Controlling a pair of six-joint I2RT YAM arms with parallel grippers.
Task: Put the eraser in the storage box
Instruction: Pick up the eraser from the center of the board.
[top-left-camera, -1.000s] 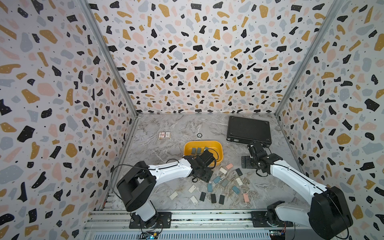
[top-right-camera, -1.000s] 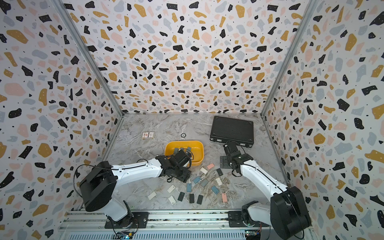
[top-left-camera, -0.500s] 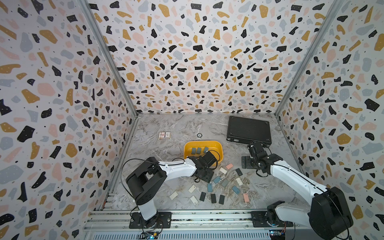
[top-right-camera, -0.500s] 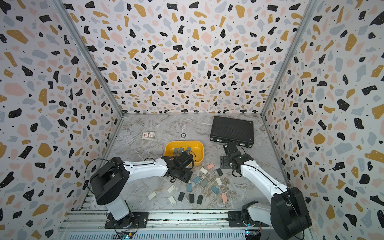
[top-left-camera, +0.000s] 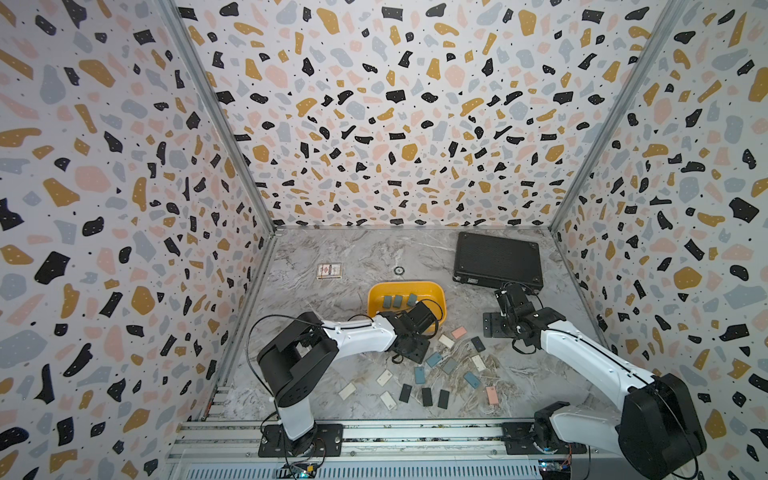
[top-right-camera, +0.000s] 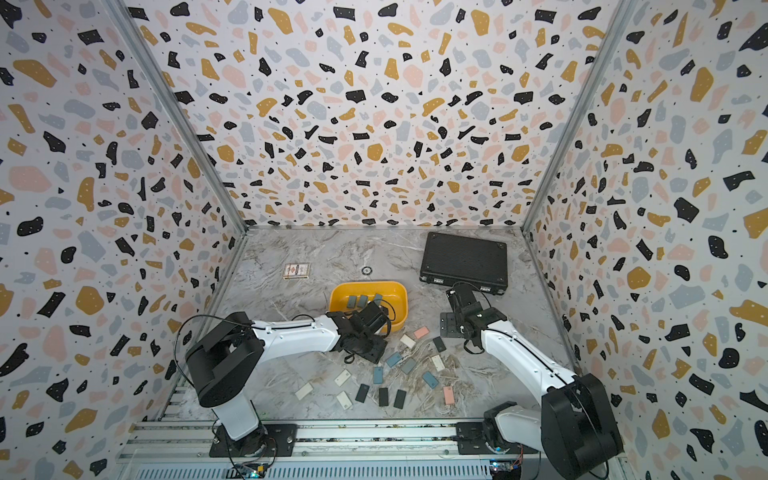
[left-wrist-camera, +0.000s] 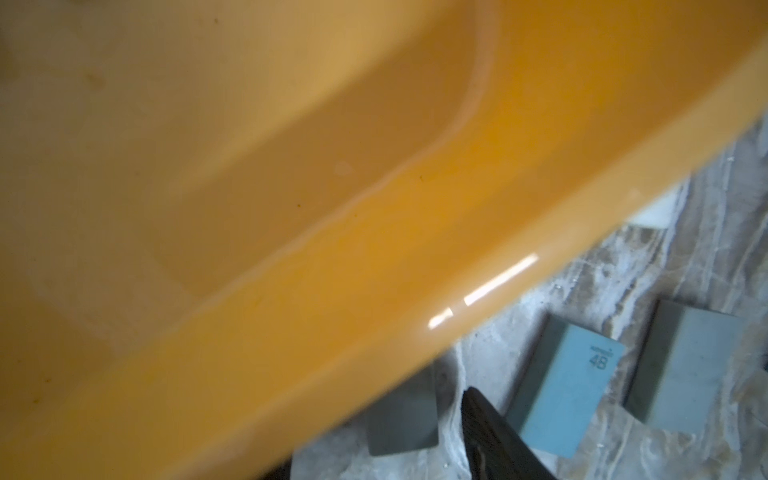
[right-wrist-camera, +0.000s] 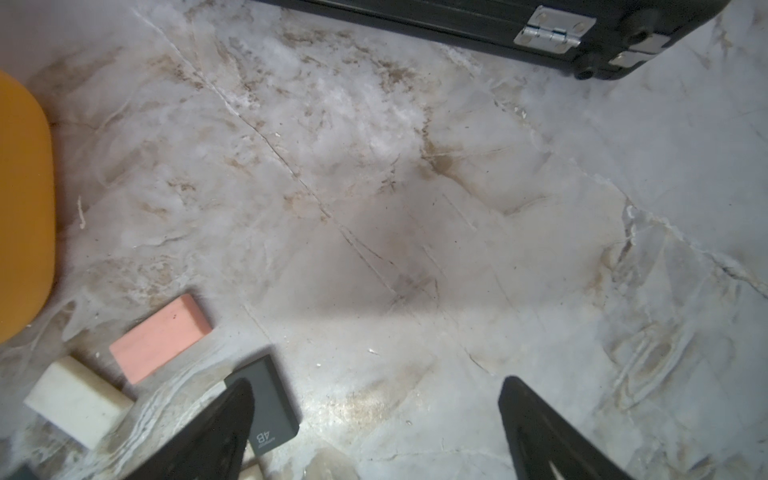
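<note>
The storage box is a shallow yellow tub in mid-table with three grey erasers inside. Its near wall fills the left wrist view, blurred. My left gripper is low at the tub's near side, open. A dark grey eraser lies on the table between its fingers, touching neither. My right gripper stands open over bare table to the right of the tub. A dark eraser marked 4B lies by one of its fingers.
Several loose erasers, among them blue, pink and white, lie scattered in front of the tub. A black latched case sits at the back right. A card pack and a small ring lie behind the tub.
The left arm's lower links have swung to the right while its gripper stayed at the tub's near side. The right arm has not moved.
</note>
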